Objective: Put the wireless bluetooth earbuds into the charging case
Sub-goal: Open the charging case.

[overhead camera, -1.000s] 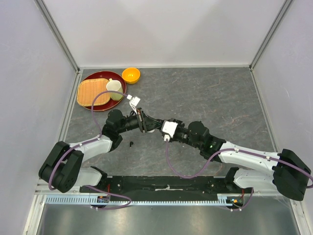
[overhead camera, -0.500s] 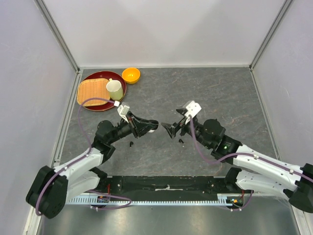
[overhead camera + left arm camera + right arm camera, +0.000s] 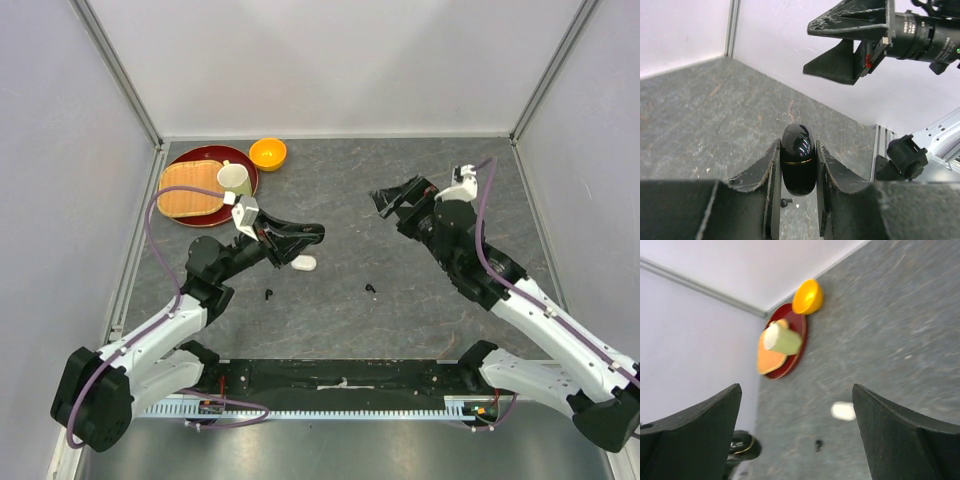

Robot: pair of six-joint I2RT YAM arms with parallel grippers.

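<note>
Tabletop (image 3: pixel 420 320); left gripper (image 3: pixel 798 148) clasps black case (image 3: pixel 798 167)

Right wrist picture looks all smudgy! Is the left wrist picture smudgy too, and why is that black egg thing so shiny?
Right wrist view: yes, smeared throughout; the orange bowl and white case are soft blobs. Left wrist view: sharp; the black case is glossy, with small bright glints of light near its top. Top view: sharp and evenly lit.
</note>
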